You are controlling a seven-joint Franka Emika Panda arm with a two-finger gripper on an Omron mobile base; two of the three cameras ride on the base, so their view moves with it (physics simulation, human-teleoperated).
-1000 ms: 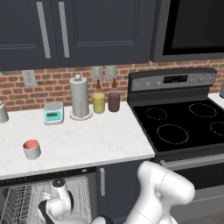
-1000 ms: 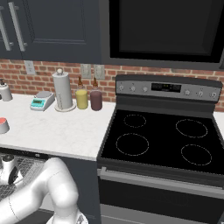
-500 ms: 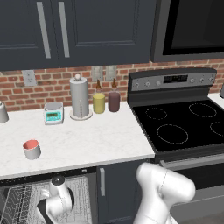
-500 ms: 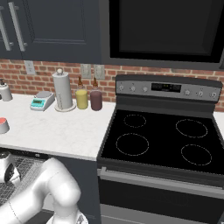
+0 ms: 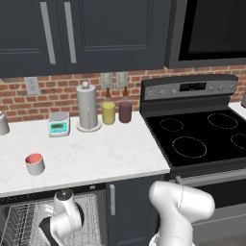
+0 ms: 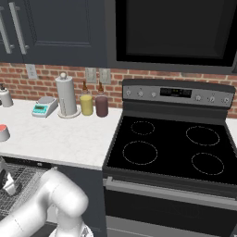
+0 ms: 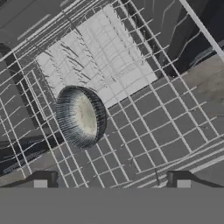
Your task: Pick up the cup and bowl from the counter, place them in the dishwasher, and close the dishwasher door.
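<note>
My hand: my gripper (image 7: 111,179) hangs low over the dishwasher rack (image 7: 144,131), jaws spread wide and holding nothing; the two dark finger tips (image 7: 41,180) stand far apart at the near edge of the hand view.
Bowl: the bowl (image 7: 81,116) lies just beyond my finger tips on the grey wire rack, tipped on its side, a round shallow ceramic dish with a ribbed dark rim and a pale speckled inside facing me; it is apart from both tips.
Rack: thin grey wires cross in a grid, with a lighter patch of upright tines behind the bowl.
Dishwasher: in the left base view the dishwasher (image 5: 29,218) stands open under the counter, its rack showing, and my white wrist reaches down into it.
Counter: the counter (image 5: 110,156) is a white, faintly marbled slab with a thick pale edge.
Cup: the cup (image 5: 35,164) stands upright near the front edge of the counter, short and cylindrical, pale outside, red inside.
Farther back: a small scale (image 5: 59,123), a paper towel roll (image 5: 87,106), a yellow jar (image 5: 108,113) and a maroon jar (image 5: 125,110) line the brick wall; the black stovetop (image 5: 202,137) lies to the right.
Change: my wrist sits a little higher in the rack than a second ago, and my jaws have widened since then; the cup has not moved.
</note>
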